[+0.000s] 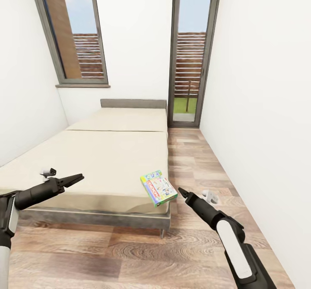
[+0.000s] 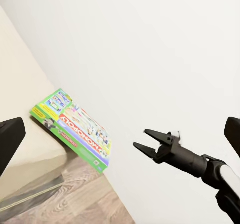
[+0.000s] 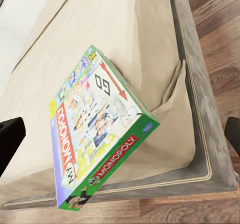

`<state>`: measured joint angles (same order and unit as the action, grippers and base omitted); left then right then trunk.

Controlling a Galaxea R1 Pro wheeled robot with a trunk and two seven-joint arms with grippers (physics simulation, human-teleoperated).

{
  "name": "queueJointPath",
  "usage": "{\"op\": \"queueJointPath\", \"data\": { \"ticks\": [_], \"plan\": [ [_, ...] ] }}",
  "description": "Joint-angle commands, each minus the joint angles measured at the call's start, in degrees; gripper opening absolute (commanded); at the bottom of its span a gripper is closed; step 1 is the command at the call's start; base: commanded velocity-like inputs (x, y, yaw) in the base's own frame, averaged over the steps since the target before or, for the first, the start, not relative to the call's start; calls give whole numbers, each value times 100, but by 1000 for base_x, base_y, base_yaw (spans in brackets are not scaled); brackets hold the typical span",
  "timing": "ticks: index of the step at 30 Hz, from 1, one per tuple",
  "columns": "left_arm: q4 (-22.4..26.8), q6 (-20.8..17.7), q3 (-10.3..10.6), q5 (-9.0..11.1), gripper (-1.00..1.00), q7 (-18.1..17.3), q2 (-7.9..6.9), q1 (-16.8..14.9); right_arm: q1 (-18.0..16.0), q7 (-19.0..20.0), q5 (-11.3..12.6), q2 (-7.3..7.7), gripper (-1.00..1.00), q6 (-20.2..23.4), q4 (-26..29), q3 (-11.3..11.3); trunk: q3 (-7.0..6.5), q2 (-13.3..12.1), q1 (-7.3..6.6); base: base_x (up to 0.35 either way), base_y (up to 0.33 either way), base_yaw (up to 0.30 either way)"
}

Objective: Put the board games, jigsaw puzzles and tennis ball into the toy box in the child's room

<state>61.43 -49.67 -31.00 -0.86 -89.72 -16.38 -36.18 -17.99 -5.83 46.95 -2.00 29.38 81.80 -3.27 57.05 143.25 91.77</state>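
Head view: green-edged board game point(image 1: 158, 188) is seen at the bed point(image 1: 99, 159) front right corner, partly overhanging the edge. Left gripper point(image 1: 73, 179) w/ fingers spread, over the mattress; right gripper point(image 1: 183, 192) near the box, fingers slightly apart in the left wrist view.

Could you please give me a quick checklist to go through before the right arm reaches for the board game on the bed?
1. Target in sight: ok, the board game lies at the near right corner of the bed.
2. Game stable: not ok, it overhangs the mattress edge and could slip off.
3. Right gripper ready: ok, empty and just beside the game; in the left wrist view its fingers stand slightly apart.
4. Left gripper clear of the path: ok, empty over the bed's other side.
5. Second game on the bed: cannot tell, none visible.
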Motion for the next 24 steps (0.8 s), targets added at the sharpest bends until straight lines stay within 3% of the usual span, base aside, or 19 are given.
{"op": "queueJointPath", "data": {
  "ticks": [1,7,19,24],
  "plan": [
    [0,-61,-2,-10,100,-28,-1,-3,-3,-58,194,-1,100,12,7,-4,6,3,-2,-78,25,0],
    [0,-61,-2,-10,100,-28,-1,-3,-3,-58,548,0,100,1,3,-13,6,3,-2,-127,64,0],
    [0,-55,-2,-10,100,-28,11,-3,-3,-75,734,-8,100,31,2,-31,6,3,-2,-28,13,0],
    [-1,-53,2,-10,100,-28,12,-3,-3,-83,1113,-9,100,35,-62,-28,6,3,-2,-1,1,0]
  ]
}}
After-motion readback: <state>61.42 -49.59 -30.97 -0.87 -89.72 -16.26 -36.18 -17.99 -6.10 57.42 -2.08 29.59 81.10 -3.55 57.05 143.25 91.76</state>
